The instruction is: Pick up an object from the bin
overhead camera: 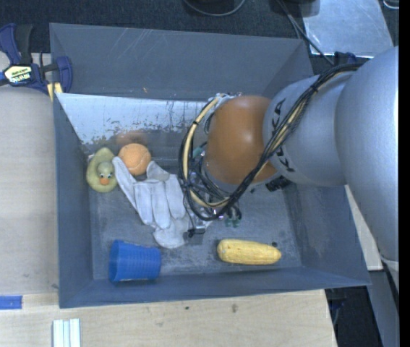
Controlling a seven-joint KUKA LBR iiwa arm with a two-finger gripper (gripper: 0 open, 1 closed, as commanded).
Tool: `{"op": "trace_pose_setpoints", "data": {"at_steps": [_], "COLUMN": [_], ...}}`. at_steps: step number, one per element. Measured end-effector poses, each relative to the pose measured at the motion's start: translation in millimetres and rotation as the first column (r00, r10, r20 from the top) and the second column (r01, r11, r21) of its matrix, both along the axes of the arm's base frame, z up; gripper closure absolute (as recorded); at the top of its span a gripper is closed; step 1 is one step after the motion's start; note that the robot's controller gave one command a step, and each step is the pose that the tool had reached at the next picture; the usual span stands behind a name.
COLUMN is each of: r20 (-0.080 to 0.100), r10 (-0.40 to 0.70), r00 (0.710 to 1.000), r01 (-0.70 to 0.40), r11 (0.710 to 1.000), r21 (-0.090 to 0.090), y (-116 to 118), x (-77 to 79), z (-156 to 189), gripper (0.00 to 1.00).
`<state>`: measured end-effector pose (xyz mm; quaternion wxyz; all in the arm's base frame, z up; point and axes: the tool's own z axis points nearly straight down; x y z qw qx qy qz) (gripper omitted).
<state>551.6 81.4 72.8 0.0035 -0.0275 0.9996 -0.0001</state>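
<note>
We see the tool [193, 230] low in the grey metal bin [74, 208], its tip at the lower right edge of the crumpled white cloth glove [152, 199] that lies across the middle of the floor. The orange wrist cover [237, 142] and looped cables [189, 166] hide most of it, so we cannot tell whether the tool is spread or pressed together, nor whether any cloth is caught in it. We judge the glove to be the thing in hand, since it alone appears to touch the tool. The yellow plastic corn cob [248, 252] lies near on the right, the blue plastic cup [134, 261] on its side towards the front left, and the orange ball [134, 158] and yellow rubber duck [102, 170] at the glove's far end. To do this well, we would take a thick fold rather than a loose hem, close fully, then rise straight up — soft cloth can slip, or drag the ball along.
</note>
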Motion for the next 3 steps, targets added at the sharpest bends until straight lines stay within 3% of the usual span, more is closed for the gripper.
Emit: {"op": "trace_pose_setpoints", "data": {"at_steps": [1, 2, 3], "r20": [0.003, 0.003, 0.003], "r10": [-0.222, -0.001, -0.002], "r00": [0.975, 1.000, 1.000], "r01": [0.222, 0.001, 0.002], "r11": [0.975, 1.000, 1.000], "r21": [0.005, -0.002, -0.001], "y": [-26.3, -1.6, -1.8], "x": [-6.1, 0.9, 0.9], "z": [0.2, 0.3, 0.3], "gripper": [0.00, 1.00, 1.00]}}
